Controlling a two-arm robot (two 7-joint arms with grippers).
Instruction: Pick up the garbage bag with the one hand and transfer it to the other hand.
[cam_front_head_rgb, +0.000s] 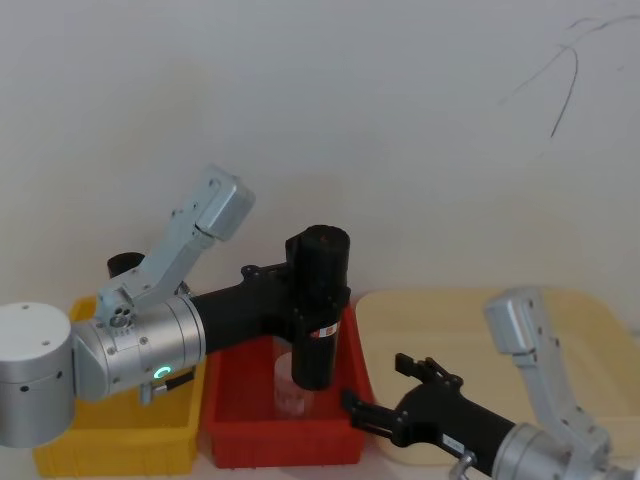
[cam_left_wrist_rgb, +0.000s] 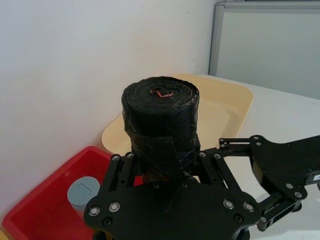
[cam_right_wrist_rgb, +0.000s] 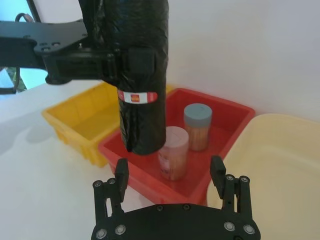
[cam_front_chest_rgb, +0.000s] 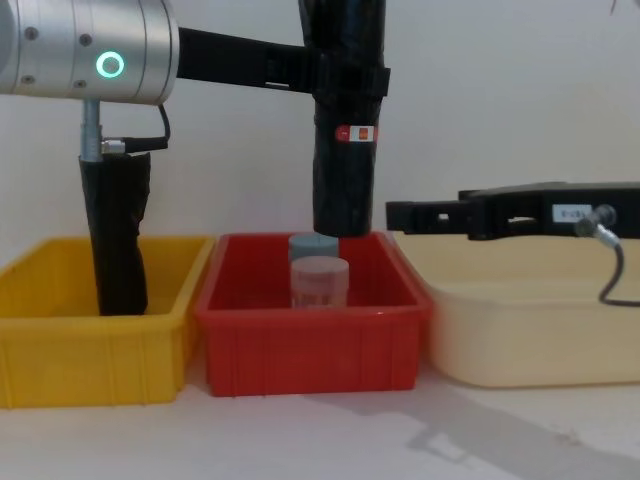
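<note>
Head view, left fingers: we see the long black fingers of the left gripper (cam_front_head_rgb: 320, 286), on the silver arm with the green-teal ring light, clenched around the garbage bag (cam_front_head_rgb: 318, 355), a tall black roll of crinkly plastic.
Grip height: the fingers bite above the roll's red-and-white label band (cam_right_wrist_rgb: 137, 96).
Garbage bag: upright and off the table, held over the red plastic bin (cam_front_head_rgb: 280, 448), its lower end close above two jars.
Jars: a clear jar with a pink lid (cam_right_wrist_rgb: 173, 160) and a jar with a grey-blue lid (cam_right_wrist_rgb: 198, 125) stand together in that bin.
Right fingers: the right gripper (cam_front_head_rgb: 375, 382) has its black fingers spread wide with nothing between them, pointing toward the roll but apart from it.
Right gripper place: we find it level with the roll's lower end, where the red bin meets the cream oval tray (cam_front_head_rgb: 450, 310).
Further out: a yellow plastic bin (cam_front_head_rgb: 110, 450) sits just beside the red one, with a second black roll (cam_front_chest_rgb: 118, 240) standing in it; all rest on the white table (cam_front_chest_rgb: 300, 430).
</note>
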